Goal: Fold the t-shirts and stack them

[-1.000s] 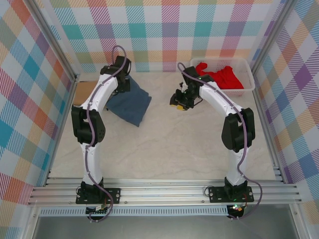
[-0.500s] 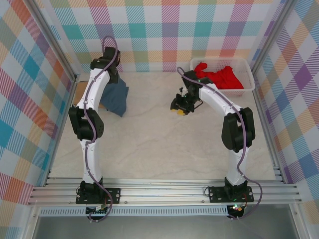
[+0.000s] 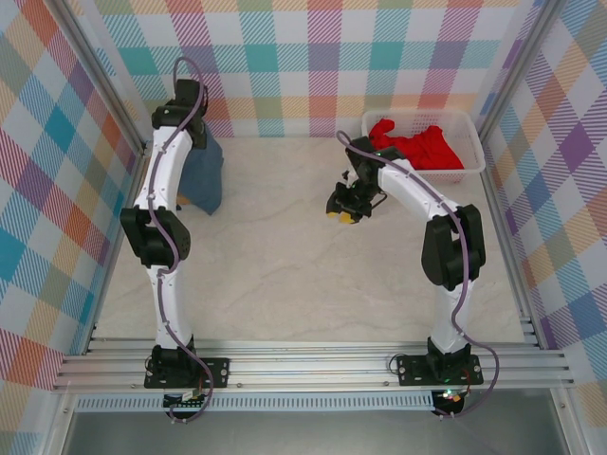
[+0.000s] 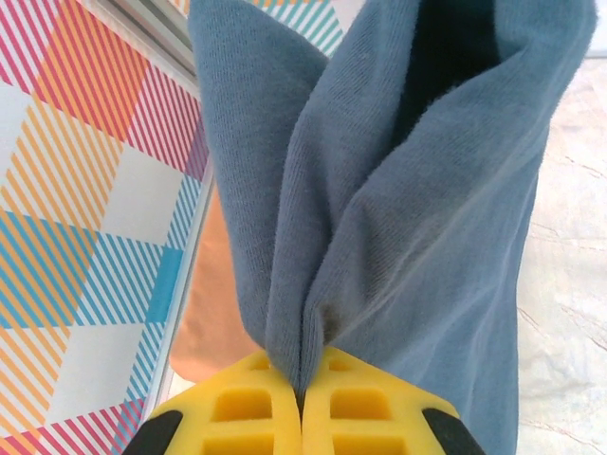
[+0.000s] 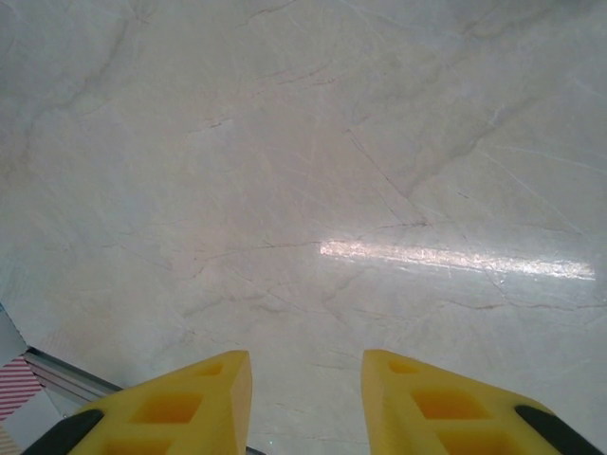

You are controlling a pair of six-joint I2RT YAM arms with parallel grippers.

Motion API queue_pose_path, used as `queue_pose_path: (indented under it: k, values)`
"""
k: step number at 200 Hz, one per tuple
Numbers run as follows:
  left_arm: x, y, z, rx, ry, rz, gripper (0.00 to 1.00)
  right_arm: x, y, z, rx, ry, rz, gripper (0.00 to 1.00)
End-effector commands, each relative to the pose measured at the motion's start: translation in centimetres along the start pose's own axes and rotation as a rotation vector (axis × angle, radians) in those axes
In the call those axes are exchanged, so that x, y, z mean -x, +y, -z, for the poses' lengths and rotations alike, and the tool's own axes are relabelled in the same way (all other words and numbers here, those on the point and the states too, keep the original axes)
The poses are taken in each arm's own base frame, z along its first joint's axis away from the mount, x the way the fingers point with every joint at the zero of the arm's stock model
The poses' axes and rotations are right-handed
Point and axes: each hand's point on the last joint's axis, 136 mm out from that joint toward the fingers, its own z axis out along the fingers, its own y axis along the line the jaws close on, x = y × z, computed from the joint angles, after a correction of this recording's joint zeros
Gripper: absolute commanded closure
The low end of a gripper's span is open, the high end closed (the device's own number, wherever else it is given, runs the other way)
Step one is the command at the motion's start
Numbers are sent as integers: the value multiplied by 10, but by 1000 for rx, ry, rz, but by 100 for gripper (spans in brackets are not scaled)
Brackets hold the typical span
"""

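The slate blue t-shirt (image 3: 203,176) hangs bunched from my left gripper (image 3: 195,136) at the far left of the table, close to the left wall. In the left wrist view the yellow fingers (image 4: 237,412) of that gripper (image 4: 302,398) are pressed shut on a fold of the blue t-shirt (image 4: 417,190), with a patch of the tan-brown t-shirt (image 4: 211,318) below, beside the wall. The bright red t-shirt (image 3: 422,144) lies crumpled in the basket. My right gripper (image 3: 343,210) hovers open over bare table (image 5: 303,190), nothing between its fingers (image 5: 204,398).
The white slotted basket (image 3: 471,167) stands at the back right corner. Checked walls close the table in on the left, back and right. The marble tabletop (image 3: 303,275) stretches between the two arms and toward their bases.
My left gripper has carried the blue t-shirt off the table and to the left, toward the wall; it now hangs narrower. The right gripper has barely shifted.
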Motion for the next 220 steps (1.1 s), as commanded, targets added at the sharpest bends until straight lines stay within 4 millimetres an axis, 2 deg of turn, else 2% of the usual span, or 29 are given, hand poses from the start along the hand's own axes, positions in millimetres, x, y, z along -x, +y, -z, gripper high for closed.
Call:
queue_pose_path:
  k: [1,26,46,95,118,138,146,153,165,169,173,182,198,209,220]
  values:
    - [26,44,16,38,-90,92,100,-11,6,10,-4,10,39,64]
    - [23,65,2,42,-75,141,100,-14,10,4,-10,31,45,65]
    - [14,77,-20,49,-43,175,100,-14,12,0,-12,42,46,65]
    - [-11,102,-95,63,44,332,100,-18,19,-3,-10,64,52,65]
    - [-27,102,-131,36,91,411,100,-21,16,-4,-20,74,50,65]
    - [-48,93,-162,-12,150,476,93,-22,15,-4,-24,78,47,65]
    - [-51,91,-167,-19,160,494,83,-21,15,-4,-22,79,45,65]
    - [-54,93,-168,-9,167,509,72,-21,16,-4,-20,78,46,65]
    - [-50,96,-163,-8,158,525,64,-22,17,-3,-17,80,44,65]
    - [-49,98,-160,-5,153,531,52,-21,16,-3,-18,79,43,65]
    - [-46,100,-155,2,145,534,47,-22,17,-4,-17,80,44,64]
    - [-39,106,-144,19,127,534,45,-22,16,-4,-16,80,43,64]
    - [-22,118,-113,38,77,554,43,-21,16,-4,-16,80,47,64]
    - [-14,124,-88,41,54,582,37,-20,16,-5,-14,75,48,64]
    - [-8,118,-68,-23,48,618,37,-19,16,-6,-14,71,50,64]
